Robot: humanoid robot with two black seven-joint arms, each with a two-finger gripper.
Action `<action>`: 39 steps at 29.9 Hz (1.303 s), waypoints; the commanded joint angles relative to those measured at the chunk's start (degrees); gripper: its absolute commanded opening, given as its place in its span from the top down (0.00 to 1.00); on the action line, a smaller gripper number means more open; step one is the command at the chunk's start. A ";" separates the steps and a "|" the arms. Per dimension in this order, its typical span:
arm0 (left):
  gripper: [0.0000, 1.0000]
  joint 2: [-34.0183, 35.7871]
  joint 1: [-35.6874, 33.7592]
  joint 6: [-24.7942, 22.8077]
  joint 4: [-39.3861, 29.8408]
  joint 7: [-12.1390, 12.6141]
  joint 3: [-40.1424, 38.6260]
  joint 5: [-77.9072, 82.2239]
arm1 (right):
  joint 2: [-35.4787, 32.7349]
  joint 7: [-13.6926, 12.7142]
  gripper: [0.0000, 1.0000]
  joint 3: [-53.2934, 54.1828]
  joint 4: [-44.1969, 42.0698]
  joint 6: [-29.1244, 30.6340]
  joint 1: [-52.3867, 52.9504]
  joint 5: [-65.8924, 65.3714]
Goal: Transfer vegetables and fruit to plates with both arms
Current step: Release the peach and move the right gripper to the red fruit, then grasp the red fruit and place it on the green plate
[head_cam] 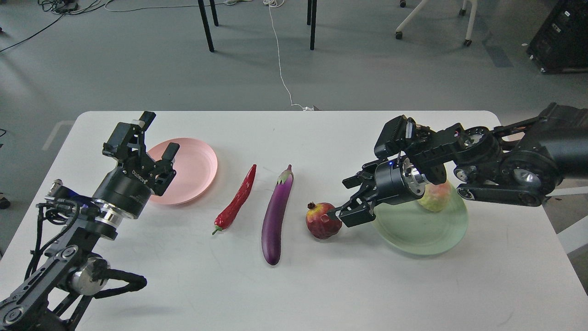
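Observation:
A red chili pepper, a purple eggplant and a dark-red pomegranate lie in a row on the white table. A yellow-green fruit rests on the pale green plate, partly hidden by my right arm. My right gripper is open, just right of the pomegranate, its lower finger close to the pomegranate. The pale pink plate holds nothing. My left gripper is open and empty over the pink plate's left rim.
The table's far edge runs across the view, with grey floor, chair legs and a white cable beyond it. My right arm spans the green plate.

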 commanded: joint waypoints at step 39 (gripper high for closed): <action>0.02 0.62 0.60 -0.18 -0.36 0.00 -0.69 0.02 | -15.22 0.01 0.55 -4.58 2.75 -1.72 3.56 -9.21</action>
